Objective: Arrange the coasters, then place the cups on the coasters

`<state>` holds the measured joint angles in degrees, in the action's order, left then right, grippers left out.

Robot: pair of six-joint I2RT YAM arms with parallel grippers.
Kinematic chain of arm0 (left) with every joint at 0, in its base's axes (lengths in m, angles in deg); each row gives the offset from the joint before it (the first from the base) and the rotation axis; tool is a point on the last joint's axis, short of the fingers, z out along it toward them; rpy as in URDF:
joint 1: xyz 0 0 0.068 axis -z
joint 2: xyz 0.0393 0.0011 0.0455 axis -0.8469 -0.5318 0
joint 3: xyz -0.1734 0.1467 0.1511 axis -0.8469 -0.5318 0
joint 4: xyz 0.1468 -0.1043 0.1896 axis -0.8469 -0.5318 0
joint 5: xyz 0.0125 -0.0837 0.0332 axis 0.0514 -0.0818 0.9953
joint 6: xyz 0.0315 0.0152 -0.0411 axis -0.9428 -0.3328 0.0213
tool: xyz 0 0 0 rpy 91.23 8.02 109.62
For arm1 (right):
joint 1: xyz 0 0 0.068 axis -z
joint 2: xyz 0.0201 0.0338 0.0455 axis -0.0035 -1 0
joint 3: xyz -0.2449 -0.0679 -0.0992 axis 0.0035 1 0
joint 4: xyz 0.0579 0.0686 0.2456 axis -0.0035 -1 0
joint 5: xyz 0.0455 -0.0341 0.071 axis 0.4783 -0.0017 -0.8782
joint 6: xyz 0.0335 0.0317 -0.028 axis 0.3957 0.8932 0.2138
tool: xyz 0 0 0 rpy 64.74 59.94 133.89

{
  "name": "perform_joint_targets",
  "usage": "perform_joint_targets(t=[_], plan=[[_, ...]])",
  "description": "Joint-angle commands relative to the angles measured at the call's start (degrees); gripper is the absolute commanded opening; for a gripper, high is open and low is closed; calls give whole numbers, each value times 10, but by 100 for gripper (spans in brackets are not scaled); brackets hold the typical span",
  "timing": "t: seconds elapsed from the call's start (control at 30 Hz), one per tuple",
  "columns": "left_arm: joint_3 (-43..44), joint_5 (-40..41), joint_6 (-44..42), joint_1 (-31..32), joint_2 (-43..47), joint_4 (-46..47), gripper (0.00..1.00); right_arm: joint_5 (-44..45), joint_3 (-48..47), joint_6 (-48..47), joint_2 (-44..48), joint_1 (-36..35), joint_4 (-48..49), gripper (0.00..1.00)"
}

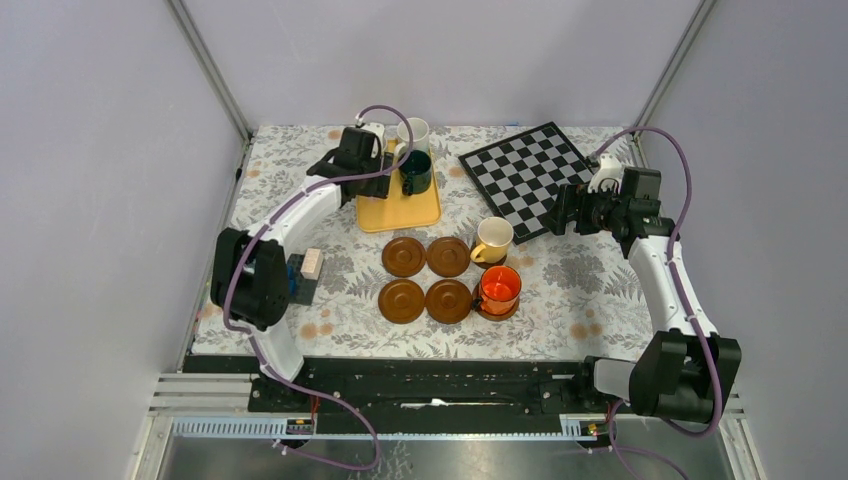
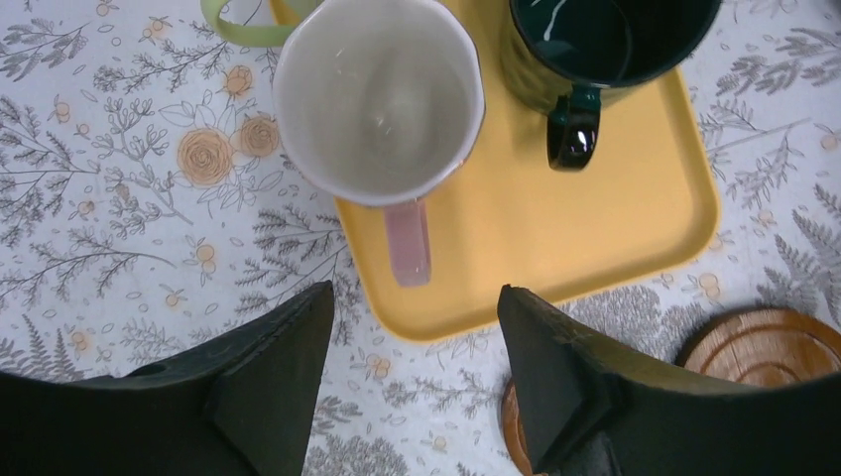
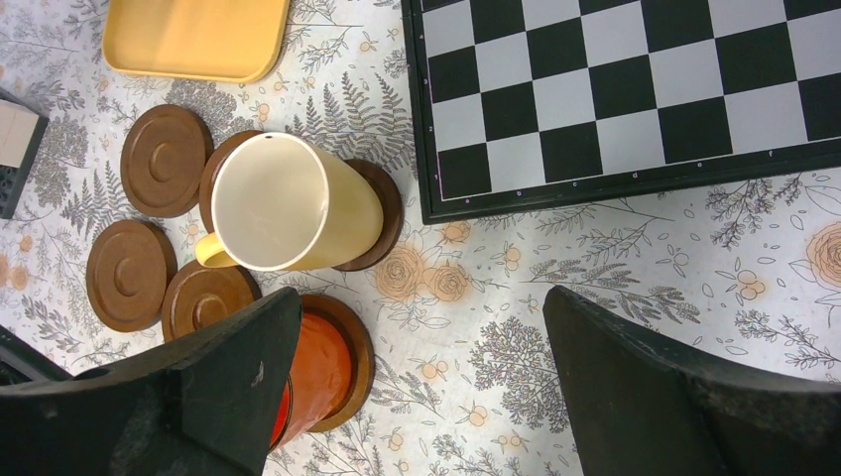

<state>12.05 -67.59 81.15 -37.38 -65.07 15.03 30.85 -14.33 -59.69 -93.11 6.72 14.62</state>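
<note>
Reaching far forward, the left gripper [image 2: 417,293] hangs parted, empty by the pink cup [image 2: 377,99]; right gripper [image 3: 421,295] wide, empty.

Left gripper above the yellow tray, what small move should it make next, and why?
Probably ease forward and down so the open left gripper straddles the pink-handled cup: it is on the tray, and four coasters are bare.

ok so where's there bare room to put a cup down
Widest bare cloth: right of the orange cup, on the chessboard's near side. A narrower strip runs between the yellow tray and the chessboard. Crowded: the coasters and the tray's far end.
</note>
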Motion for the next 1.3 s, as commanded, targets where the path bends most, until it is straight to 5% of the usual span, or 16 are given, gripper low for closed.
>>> perform_joint_targets(t=[0.0, 0.7, 0.9, 1.07, 1.27], plan=[[30, 27, 22, -8, -40, 60, 67, -10, 2, 3, 20, 2, 15, 100], [41, -9, 10, -38, -126, 108, 47, -4, 6, -2, 14, 2, 18, 100], [27, -31, 0, -43, -111, 112, 31, -3, 7, -1, 10, 2, 19, 100], [19, -41, -26, -43, -94, 111, 1, -3, 8, -3, 12, 2, 19, 100], [36, -71, -78, -42, -49, 102, 0, -4, 6, -2, 16, 2, 16, 100]])
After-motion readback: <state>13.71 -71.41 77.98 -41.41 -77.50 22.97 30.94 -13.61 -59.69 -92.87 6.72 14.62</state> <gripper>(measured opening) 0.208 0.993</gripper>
